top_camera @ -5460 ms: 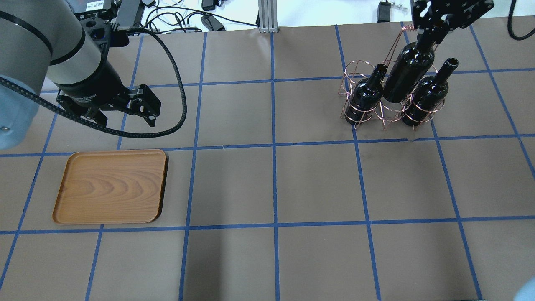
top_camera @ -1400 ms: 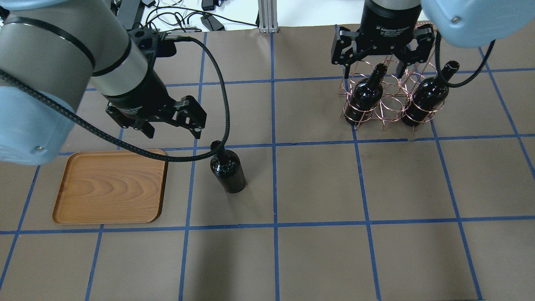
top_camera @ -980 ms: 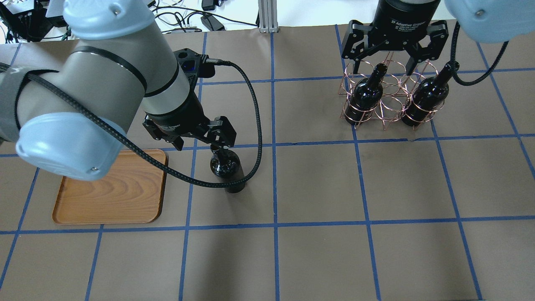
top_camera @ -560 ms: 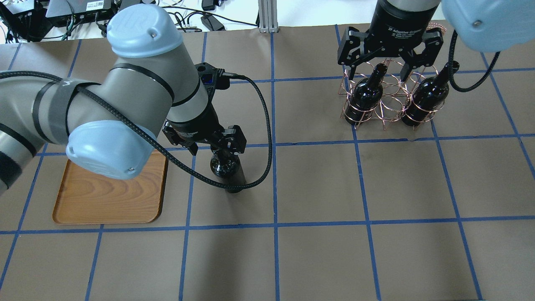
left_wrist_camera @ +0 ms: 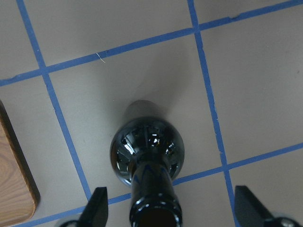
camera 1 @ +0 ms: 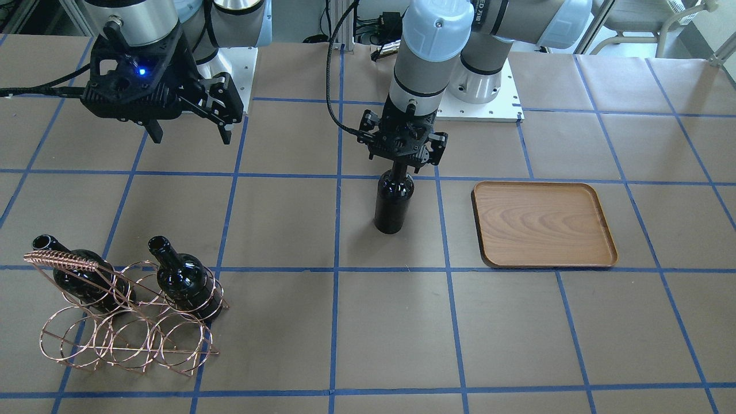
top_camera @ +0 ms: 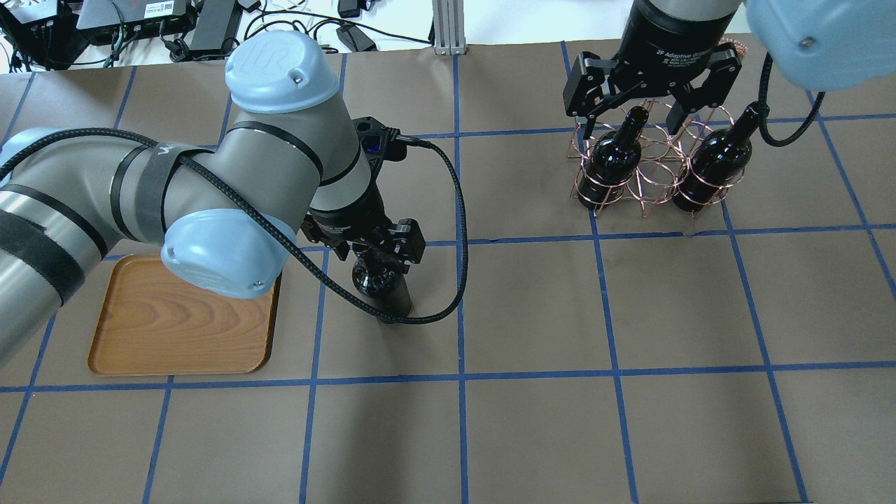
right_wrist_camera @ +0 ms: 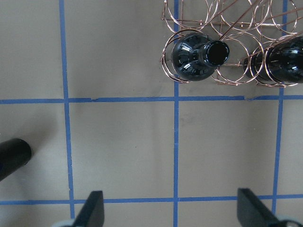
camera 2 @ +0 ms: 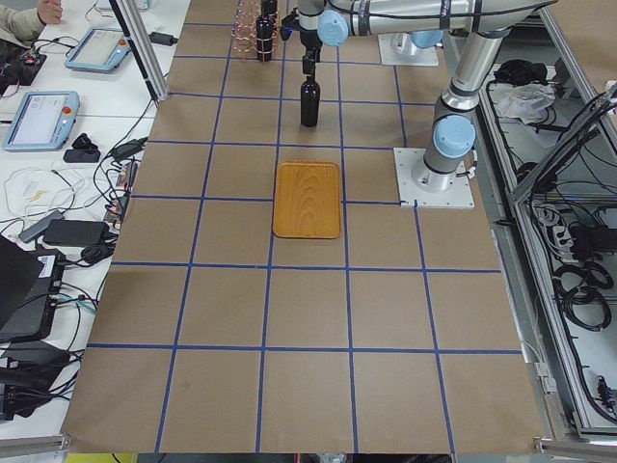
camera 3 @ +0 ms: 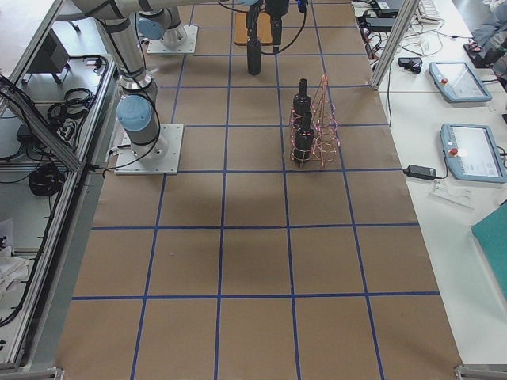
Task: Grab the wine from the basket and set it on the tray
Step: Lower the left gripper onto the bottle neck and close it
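Observation:
One wine bottle [top_camera: 383,285] stands upright on the table to the right of the wooden tray [top_camera: 168,329]; it also shows in the front view [camera 1: 394,201] and the left wrist view [left_wrist_camera: 147,151]. My left gripper [top_camera: 374,248] is open, with its fingers [left_wrist_camera: 98,209] on either side of the bottle's neck and not touching it. My right gripper [top_camera: 630,126] is open and empty above the copper wire basket [top_camera: 651,178]. Two more bottles [top_camera: 616,157] [top_camera: 714,164] stand in the basket.
The tray [camera 1: 543,224] holds nothing, and my left arm's elbow [top_camera: 224,252] hangs over its far corner. A black cable [top_camera: 448,231] loops beside the standing bottle. Blue tape lines grid the brown table. Cables and boxes lie past the far edge.
The bottle my right gripper held above the basket now stands on the table near the tray. My left gripper moved over it and came down around its neck. The right gripper is now open above the basket.

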`<act>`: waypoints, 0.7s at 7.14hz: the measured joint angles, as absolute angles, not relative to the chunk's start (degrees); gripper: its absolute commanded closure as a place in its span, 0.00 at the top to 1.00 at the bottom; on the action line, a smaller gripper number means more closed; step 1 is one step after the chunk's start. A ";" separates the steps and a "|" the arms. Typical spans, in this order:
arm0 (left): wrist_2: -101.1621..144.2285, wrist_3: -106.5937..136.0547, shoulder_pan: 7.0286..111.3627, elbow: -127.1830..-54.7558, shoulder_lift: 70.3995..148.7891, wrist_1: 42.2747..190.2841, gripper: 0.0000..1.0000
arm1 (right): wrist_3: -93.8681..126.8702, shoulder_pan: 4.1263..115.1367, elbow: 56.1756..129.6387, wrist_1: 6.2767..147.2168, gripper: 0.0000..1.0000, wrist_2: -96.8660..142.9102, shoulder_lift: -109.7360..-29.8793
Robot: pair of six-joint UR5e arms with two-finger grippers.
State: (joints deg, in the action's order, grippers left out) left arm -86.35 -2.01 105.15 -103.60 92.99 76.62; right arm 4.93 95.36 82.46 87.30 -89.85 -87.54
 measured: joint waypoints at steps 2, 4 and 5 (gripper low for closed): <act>-86.39 -2.64 105.13 -103.74 93.16 76.62 0.53 | 4.87 95.29 82.21 87.18 1.00 -89.71 -87.58; -86.36 -2.70 105.16 -103.72 93.12 76.56 0.00 | 4.26 95.32 82.18 87.11 1.00 -89.87 -87.60; -86.36 -2.76 105.19 -103.66 93.10 76.56 0.00 | 4.01 95.35 82.20 87.10 1.00 -89.90 -87.62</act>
State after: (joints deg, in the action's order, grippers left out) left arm -86.36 -2.76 105.19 -103.66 93.10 76.56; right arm 4.01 95.35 82.20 87.10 -89.90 -87.62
